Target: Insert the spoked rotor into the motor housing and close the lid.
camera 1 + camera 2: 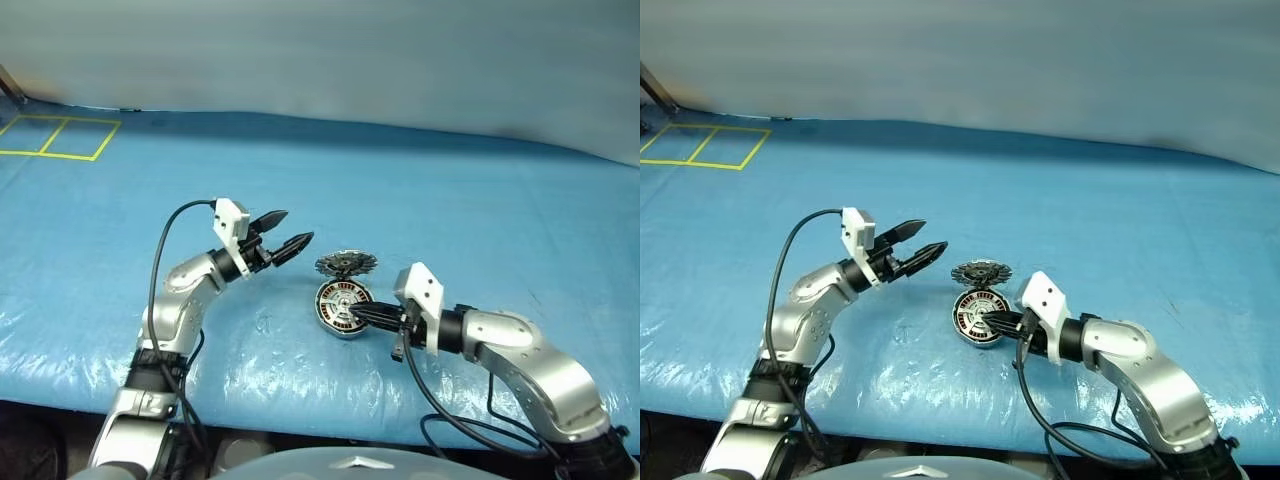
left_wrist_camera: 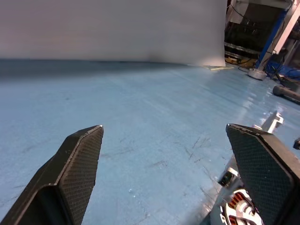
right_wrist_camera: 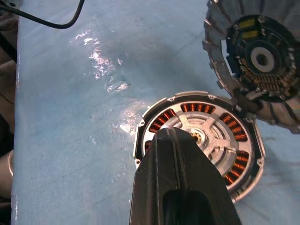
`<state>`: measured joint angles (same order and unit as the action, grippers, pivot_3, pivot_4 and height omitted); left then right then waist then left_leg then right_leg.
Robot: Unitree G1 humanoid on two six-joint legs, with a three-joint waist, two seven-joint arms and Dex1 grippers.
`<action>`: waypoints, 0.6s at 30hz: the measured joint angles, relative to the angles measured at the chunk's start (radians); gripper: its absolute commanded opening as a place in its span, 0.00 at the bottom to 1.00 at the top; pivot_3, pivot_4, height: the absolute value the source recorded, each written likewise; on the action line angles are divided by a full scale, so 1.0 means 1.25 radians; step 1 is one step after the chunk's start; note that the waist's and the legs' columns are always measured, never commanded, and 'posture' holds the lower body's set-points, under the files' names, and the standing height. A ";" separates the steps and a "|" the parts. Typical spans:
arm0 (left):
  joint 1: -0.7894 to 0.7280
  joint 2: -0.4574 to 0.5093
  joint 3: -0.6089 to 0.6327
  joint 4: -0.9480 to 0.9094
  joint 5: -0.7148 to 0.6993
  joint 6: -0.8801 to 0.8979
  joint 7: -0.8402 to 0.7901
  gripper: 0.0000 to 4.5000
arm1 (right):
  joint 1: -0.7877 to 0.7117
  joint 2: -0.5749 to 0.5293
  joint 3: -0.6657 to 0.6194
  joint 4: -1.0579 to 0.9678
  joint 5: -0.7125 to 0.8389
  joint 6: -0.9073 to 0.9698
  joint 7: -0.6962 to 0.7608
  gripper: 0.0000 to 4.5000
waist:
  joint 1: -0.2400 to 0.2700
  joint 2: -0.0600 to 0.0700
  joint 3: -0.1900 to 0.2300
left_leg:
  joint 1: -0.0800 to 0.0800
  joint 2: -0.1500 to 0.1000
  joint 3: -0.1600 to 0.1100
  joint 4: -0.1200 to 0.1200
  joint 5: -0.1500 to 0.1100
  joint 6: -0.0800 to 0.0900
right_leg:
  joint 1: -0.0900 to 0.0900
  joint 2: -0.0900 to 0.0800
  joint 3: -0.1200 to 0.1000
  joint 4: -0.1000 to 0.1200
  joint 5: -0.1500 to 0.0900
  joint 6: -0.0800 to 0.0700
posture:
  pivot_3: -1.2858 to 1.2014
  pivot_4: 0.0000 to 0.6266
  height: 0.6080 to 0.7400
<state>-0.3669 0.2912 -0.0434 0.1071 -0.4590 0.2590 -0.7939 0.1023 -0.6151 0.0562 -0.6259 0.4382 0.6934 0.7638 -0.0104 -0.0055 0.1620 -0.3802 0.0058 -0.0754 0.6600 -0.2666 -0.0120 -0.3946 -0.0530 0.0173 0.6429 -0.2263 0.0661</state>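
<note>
On blue table, motor housing holding spoked rotor (lid raised), right pincer together, left pincer apart.

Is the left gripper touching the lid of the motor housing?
Apart. In the left eye view the left gripper is in the air beside the raised lid, with blue table cover visible between them.
</note>
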 measured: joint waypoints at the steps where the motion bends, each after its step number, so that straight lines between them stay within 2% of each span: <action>1: -0.019 -0.004 -0.002 0.021 0.007 -0.007 -0.009 0.65 | 0.021 0.000 -0.016 -0.009 0.002 0.003 -0.011 0.00 | -0.001 0.000 0.000 | 0.000 0.000 0.000 0.000 0.000 0.000 | 0.000 0.000 0.000 0.000 0.000 0.000 | 0.52 0.24 1.00; 9: -0.135 -0.044 -0.064 0.166 0.046 -0.054 -0.144 0.04 | 0.222 0.051 -0.133 -0.054 0.009 -0.010 -0.113 0.00 | -0.001 0.000 0.000 | 0.000 0.000 0.000 0.000 0.000 0.000 | 0.000 0.000 0.000 0.000 0.000 0.000 | 0.52 0.24 1.00; 10: -0.143 -0.046 -0.073 0.172 0.049 -0.058 -0.168 0.00 | 0.244 0.057 -0.134 -0.060 0.006 -0.012 -0.124 0.00 | -0.001 0.000 0.000 | 0.000 0.000 0.000 0.000 0.000 0.000 | 0.000 0.000 0.000 0.000 0.000 0.000 | 0.52 0.24 1.00; 18: -0.171 -0.022 -0.165 0.188 0.090 -0.074 -0.343 0.00 | 0.311 0.090 -0.146 -0.083 -0.010 -0.051 -0.187 0.00 | -0.008 0.000 0.000 | 0.000 0.001 0.001 0.000 0.000 0.000 | 0.000 0.000 0.001 0.000 -0.002 -0.002 | 0.52 0.24 1.00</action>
<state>-0.5807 0.2634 -0.2500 0.3417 -0.3460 0.1661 -1.2230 0.4916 -0.5020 -0.1258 -0.7296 0.4262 0.6300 0.5305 -0.0206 -0.0055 0.1620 -0.3800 0.0066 -0.0737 0.6604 -0.2666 -0.0120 -0.3952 -0.0525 0.0185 0.6433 -0.2282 0.0641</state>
